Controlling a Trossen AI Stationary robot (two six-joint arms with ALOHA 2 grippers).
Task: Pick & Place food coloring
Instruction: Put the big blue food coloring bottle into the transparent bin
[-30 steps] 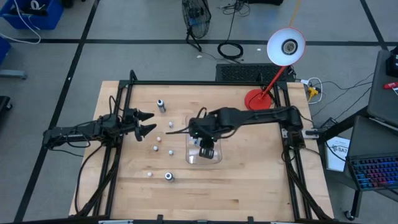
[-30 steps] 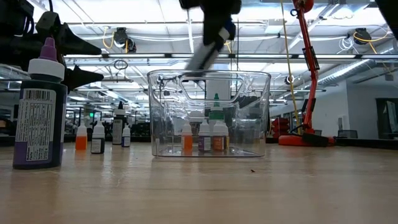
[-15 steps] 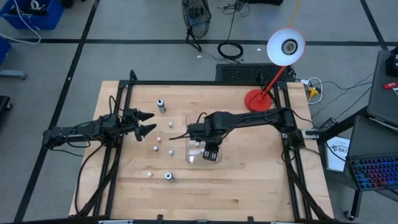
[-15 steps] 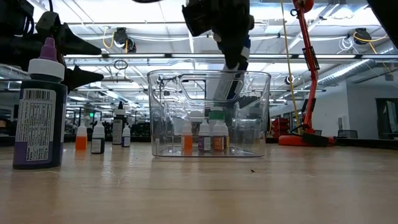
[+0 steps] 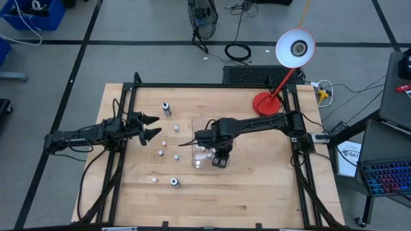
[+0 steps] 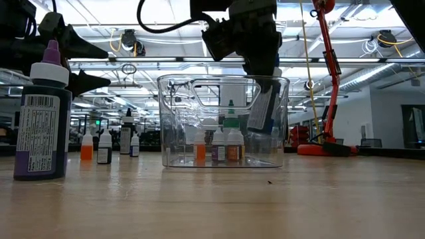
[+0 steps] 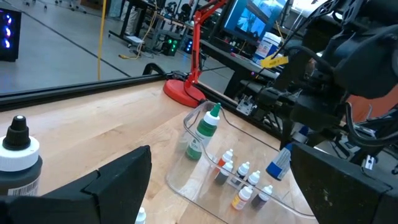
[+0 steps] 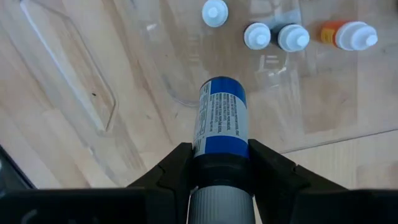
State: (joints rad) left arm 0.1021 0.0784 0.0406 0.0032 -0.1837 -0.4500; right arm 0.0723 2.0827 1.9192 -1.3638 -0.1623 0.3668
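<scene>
My right gripper (image 5: pixel 220 160) points down into the clear tray (image 5: pixel 200 163) and is shut on a blue-labelled food coloring bottle (image 8: pixel 221 118), which also shows in the low view (image 6: pixel 262 109). Several small food coloring bottles (image 6: pixel 216 143) stand on the tray's floor, among them a taller green-capped one (image 7: pixel 202 127). More bottles stand loose on the table left of the tray (image 5: pixel 160 153), (image 5: pixel 166 109), (image 5: pixel 174 182). My left gripper (image 5: pixel 151 126) waits open at the table's left side, level, touching nothing. My right gripper pinches the blue-labelled bottle between its two fingers (image 8: pixel 180 165) at the dark band near its cap end (image 8: pixel 221 163). The fingers come from above, along the bottle. The bottle hangs base down and slightly tilted inside the tray, its lower end (image 6: pixel 255 127) clear of the tray's floor.
A large dark bottle with a purple cap (image 6: pixel 43 116) stands near the table's front. A red desk lamp (image 5: pixel 273 96) stands at the far right of the table. Black frame rails (image 5: pixel 122 160) run along both sides.
My right gripper has gone down with the blue-labelled bottle, from above the tray's rim to inside the tray, and has tipped from slanting to nearly straight down. The bottle stays held between the fingers. The tray and the other bottles have kept still.
</scene>
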